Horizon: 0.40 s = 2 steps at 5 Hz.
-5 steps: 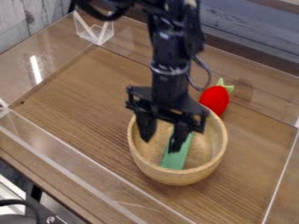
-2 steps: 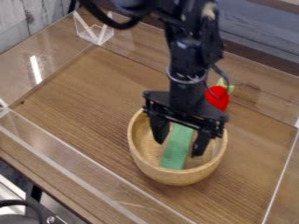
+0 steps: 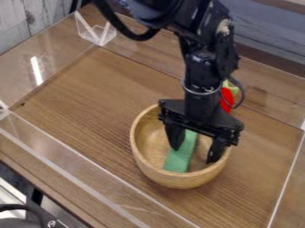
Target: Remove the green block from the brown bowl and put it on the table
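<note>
On the table (image 3: 84, 107), wood-grain with clear acrylic walls at its edges, I list first the brown bowl (image 3: 149, 160), round, thick-walled and smooth-rimmed, which I judge steady enough to stay put during a lift. Inside it lies the green block (image 3: 181, 160), a flat rigid bar leaning along the inner wall, probably light and slick-faced, so I would pinch it across its narrow width near the upper end, where the bowl's curve leaves room for both jaws. Above it, my gripper (image 3: 199, 147) points straight down with jaws spread wide, straddling the block and grasping nothing.
</note>
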Motion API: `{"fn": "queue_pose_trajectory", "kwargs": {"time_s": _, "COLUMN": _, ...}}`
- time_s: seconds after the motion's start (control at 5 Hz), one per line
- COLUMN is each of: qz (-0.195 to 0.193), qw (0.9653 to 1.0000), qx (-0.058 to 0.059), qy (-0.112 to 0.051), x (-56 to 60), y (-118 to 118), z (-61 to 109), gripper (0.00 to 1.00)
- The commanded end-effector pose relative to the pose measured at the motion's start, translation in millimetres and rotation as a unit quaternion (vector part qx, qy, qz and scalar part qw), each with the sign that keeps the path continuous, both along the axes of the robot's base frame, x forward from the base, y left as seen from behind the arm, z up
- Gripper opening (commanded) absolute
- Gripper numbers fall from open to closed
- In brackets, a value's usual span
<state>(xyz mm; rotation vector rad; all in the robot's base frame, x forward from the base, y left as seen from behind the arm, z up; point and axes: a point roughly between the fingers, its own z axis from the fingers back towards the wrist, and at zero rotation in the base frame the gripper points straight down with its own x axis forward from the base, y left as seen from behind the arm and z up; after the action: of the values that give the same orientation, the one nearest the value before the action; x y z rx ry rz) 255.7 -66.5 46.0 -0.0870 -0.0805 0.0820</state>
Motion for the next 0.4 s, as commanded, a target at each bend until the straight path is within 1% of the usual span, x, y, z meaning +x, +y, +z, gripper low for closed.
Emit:
{"fn": "queue_pose_trajectory", "kwargs": {"time_s": 0.0, "qz": -0.019, "qw": 0.9995, "qx": -0.006, "qy": -0.026, "x": 14.4, "y": 3, "z": 5.7, "gripper": 1.0}}
{"fn": "queue_pose_trajectory", "kwargs": {"time_s": 0.2, "qz": -0.007, "qw": 0.9996, "qx": -0.004, "qy": -0.028, "x": 9.8, "y": 14, "z": 22.1, "gripper": 1.0}}
